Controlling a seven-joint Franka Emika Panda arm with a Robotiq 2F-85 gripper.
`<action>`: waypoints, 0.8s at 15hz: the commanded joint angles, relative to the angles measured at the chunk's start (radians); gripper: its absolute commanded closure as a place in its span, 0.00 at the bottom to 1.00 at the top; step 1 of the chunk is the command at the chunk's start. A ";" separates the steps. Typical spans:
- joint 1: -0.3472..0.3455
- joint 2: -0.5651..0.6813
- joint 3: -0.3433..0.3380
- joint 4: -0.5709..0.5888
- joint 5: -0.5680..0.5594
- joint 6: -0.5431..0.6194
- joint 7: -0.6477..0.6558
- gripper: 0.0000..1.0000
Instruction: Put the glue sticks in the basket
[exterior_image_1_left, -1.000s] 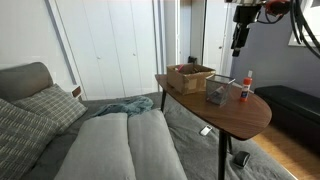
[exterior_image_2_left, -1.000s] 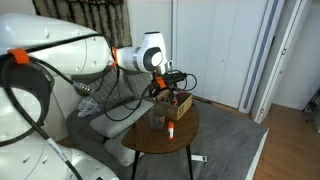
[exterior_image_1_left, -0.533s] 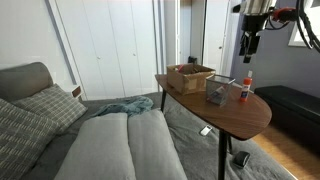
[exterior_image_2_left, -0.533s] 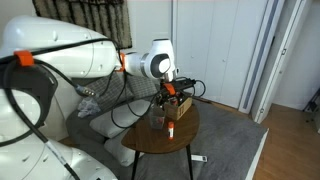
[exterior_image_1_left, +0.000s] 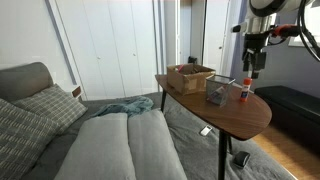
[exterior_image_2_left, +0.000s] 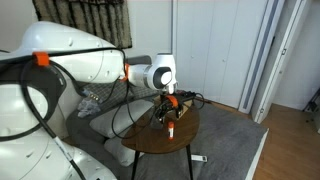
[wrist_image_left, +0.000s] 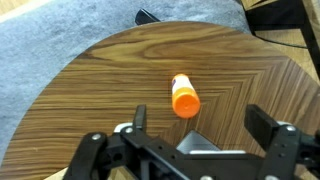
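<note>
Left of the basket (exterior_image_1_left: 216, 95) stands the brown box (exterior_image_1_left: 189, 76). The gripper (exterior_image_1_left: 252, 68) no longer hangs above that box. Right of the basket, a glue stick (exterior_image_1_left: 246, 88) stands upright on the table (exterior_image_1_left: 240, 118). The gripper has moved right and lowered to just above this stick, jaws spread wide and empty. Judgement: grasp is imminent; transfer to the basket is outstanding.

We count one glue stick (exterior_image_1_left: 245, 89) that we can be sure of, one basket (exterior_image_1_left: 217, 94), one box (exterior_image_1_left: 189, 76), one table (exterior_image_1_left: 240, 117).
</note>
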 joint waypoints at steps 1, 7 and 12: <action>-0.009 0.003 0.005 -0.035 -0.013 -0.009 -0.036 0.00; -0.006 0.016 0.004 -0.058 0.003 0.017 -0.041 0.05; -0.002 0.029 0.001 -0.060 0.015 0.027 -0.044 0.35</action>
